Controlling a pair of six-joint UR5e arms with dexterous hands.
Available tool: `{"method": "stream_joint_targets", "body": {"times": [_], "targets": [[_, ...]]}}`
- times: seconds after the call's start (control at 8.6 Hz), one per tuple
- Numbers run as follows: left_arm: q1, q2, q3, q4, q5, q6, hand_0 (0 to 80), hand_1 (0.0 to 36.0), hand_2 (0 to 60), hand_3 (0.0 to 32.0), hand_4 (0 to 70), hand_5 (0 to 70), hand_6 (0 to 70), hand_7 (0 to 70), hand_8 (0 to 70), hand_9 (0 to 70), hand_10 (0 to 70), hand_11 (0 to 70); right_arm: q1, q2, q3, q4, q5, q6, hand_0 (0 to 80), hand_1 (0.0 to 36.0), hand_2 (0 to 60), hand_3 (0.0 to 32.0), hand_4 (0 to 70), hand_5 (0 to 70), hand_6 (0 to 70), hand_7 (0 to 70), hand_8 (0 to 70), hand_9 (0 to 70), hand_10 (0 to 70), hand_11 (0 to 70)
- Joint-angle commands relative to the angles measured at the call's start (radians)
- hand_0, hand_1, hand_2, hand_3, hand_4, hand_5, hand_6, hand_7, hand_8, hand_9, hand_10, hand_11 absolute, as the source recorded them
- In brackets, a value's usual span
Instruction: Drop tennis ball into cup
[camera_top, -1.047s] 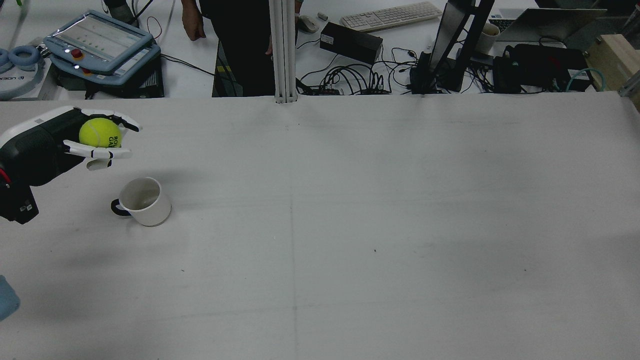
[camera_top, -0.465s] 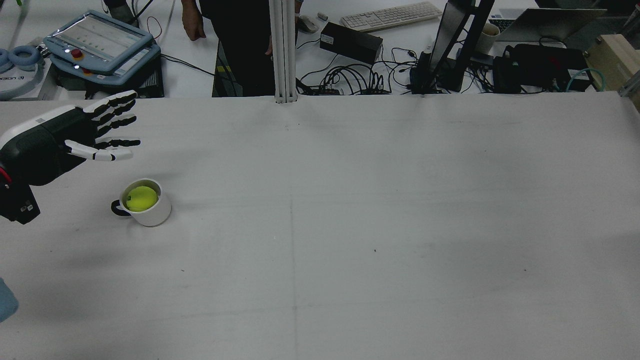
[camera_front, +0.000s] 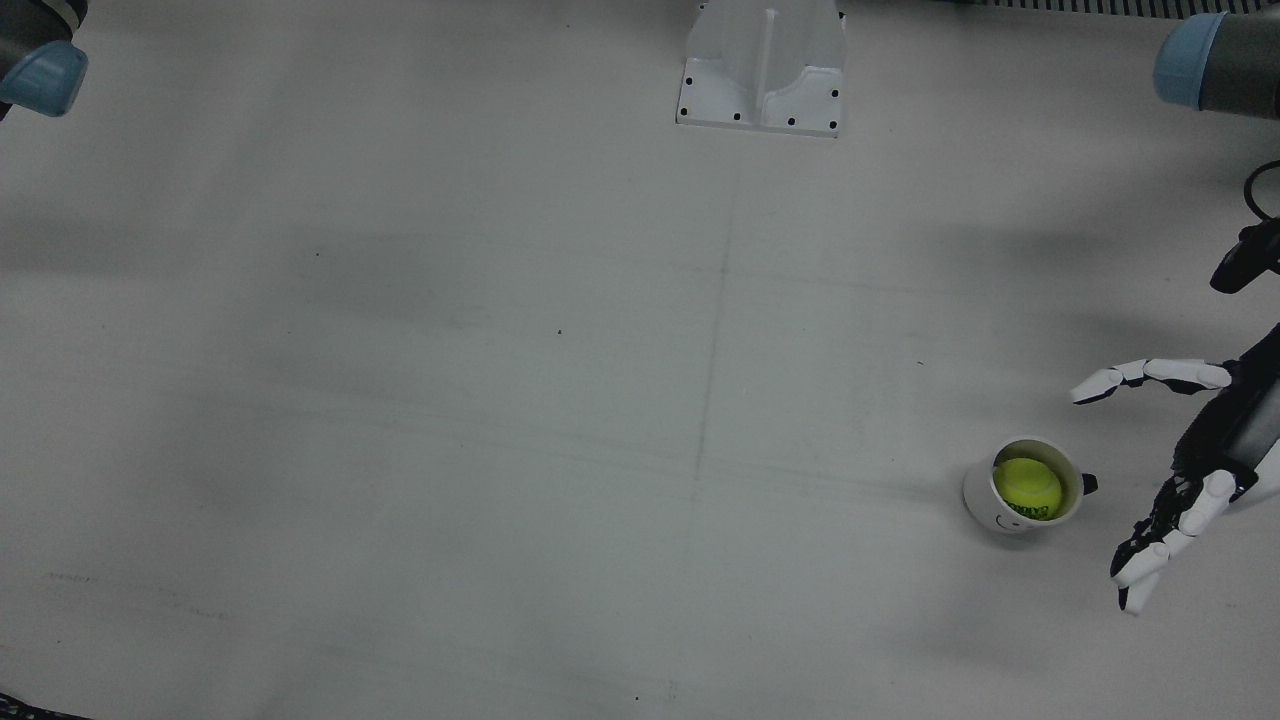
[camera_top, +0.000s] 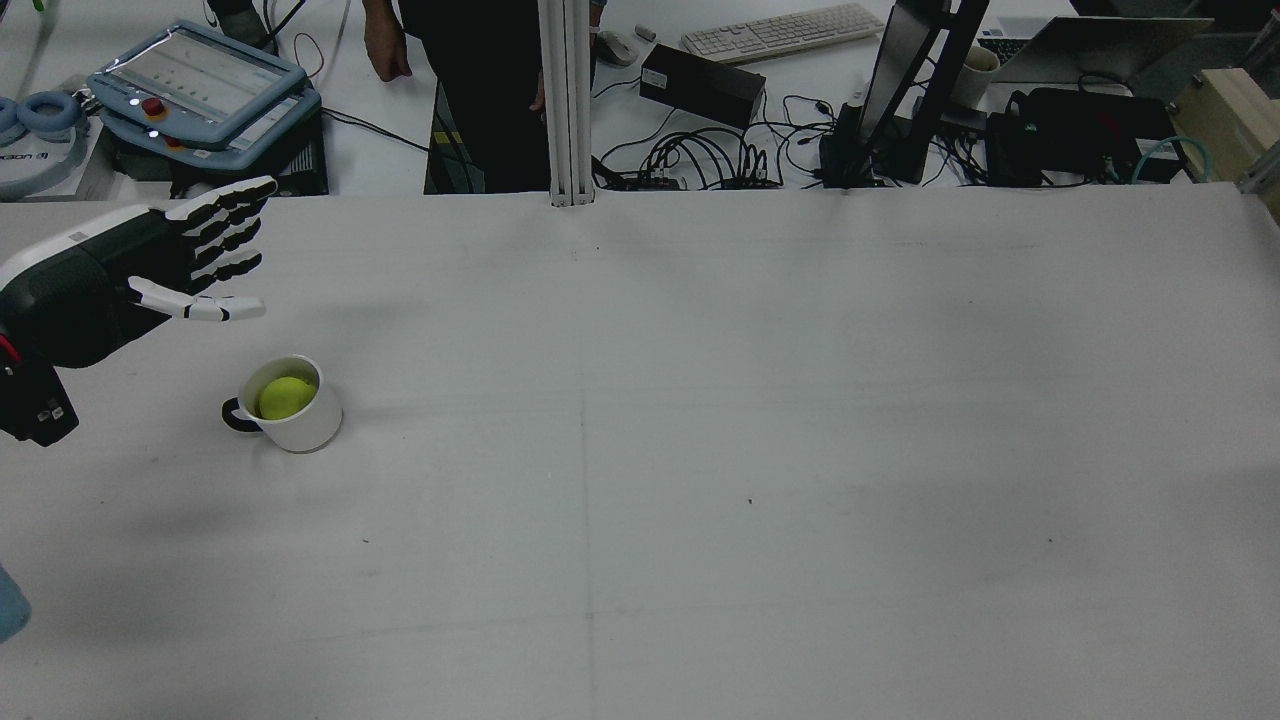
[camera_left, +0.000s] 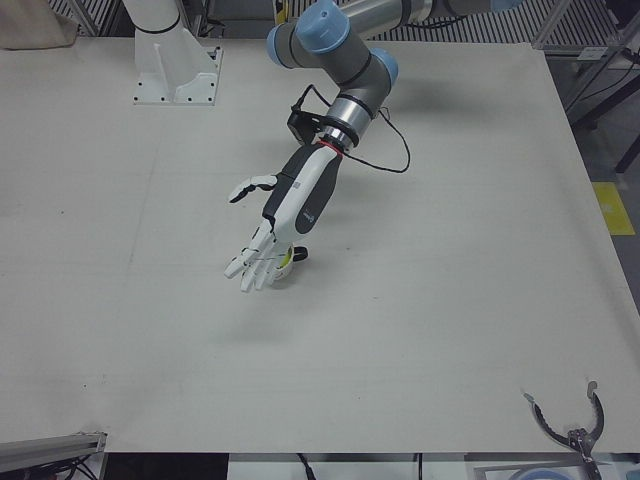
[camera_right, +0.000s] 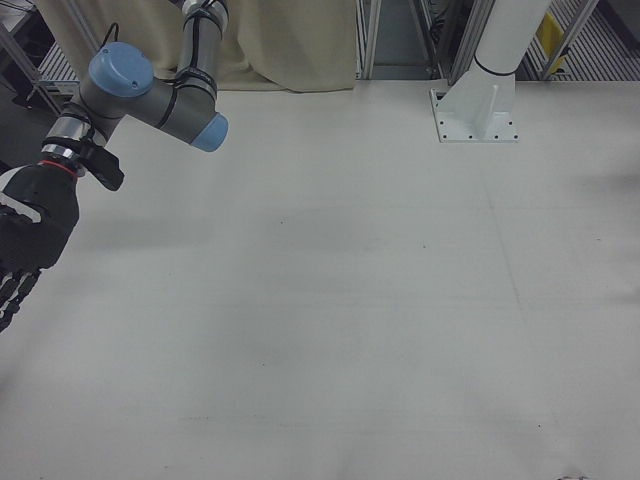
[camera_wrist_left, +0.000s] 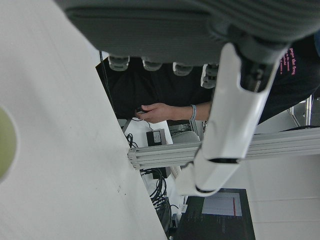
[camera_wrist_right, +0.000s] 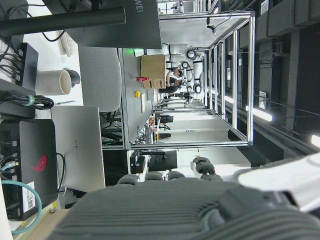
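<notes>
The yellow-green tennis ball (camera_top: 285, 396) lies inside the white cup (camera_top: 305, 425), which stands upright on the table with its dark handle to the left. The front view shows the ball (camera_front: 1027, 487) in the cup (camera_front: 973, 492) too. My left hand (camera_top: 150, 270) hovers beyond and left of the cup, open and empty, fingers spread. It also shows in the front view (camera_front: 1200, 450) and the left-front view (camera_left: 285, 215), where it hides most of the cup. My right hand (camera_right: 20, 250) is at the left edge of the right-front view, far from the cup, its fingers hanging loose and holding nothing.
A white post base (camera_front: 762, 65) stands at the table's robot-side edge. Beyond the far edge in the rear view are a teach pendant (camera_top: 200, 85), cables and a person (camera_top: 460, 60).
A second ago my left hand was shut on the ball above the cup. It opened, the ball dropped into the cup and settled, and the fingers stay spread.
</notes>
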Motion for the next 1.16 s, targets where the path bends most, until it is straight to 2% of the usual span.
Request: {"method": "stream_joint_targets", "body": {"times": [0.0,0.12,0.47,0.7,1.05], "targets": [[-0.165,-0.011,-0.070,0.034,0.040,0.012,72.2,36.0,49.2,0.0,4.5,10.7,2.3,0.0,0.0,0.0,1.8,6.6,0.000,0.000,0.000,0.000,-0.001,0.000,0.0,0.0,0.0,0.0,0.0,0.0,0.0,0.0,0.0,0.0,0.0,0.0],[-0.288,-0.026,-0.061,0.028,0.072,0.054,72.8,36.0,48.0,0.0,2.9,10.7,2.3,0.0,0.0,0.0,1.7,6.5,0.000,0.000,0.000,0.000,-0.001,0.000,0.0,0.0,0.0,0.0,0.0,0.0,0.0,0.0,0.0,0.0,0.0,0.0],[-0.497,-0.022,0.025,-0.001,0.092,0.069,76.8,36.0,51.0,0.0,0.0,11.2,1.3,0.0,0.0,0.0,0.0,3.9,0.000,0.000,0.000,0.000,-0.001,0.000,0.0,0.0,0.0,0.0,0.0,0.0,0.0,0.0,0.0,0.0,0.0,0.0],[-0.518,0.022,0.016,0.000,0.097,0.067,80.0,36.0,53.6,0.0,0.0,11.8,1.1,0.0,0.0,0.0,0.0,2.5,0.000,0.000,0.000,0.000,0.000,0.000,0.0,0.0,0.0,0.0,0.0,0.0,0.0,0.0,0.0,0.0,0.0,0.0],[-0.518,0.024,0.007,0.008,0.097,0.065,80.0,36.0,54.5,0.0,0.0,12.0,1.5,0.0,0.0,0.0,0.0,2.8,0.000,0.000,0.002,0.000,-0.001,0.000,0.0,0.0,0.0,0.0,0.0,0.0,0.0,0.0,0.0,0.0,0.0,0.0]]}}
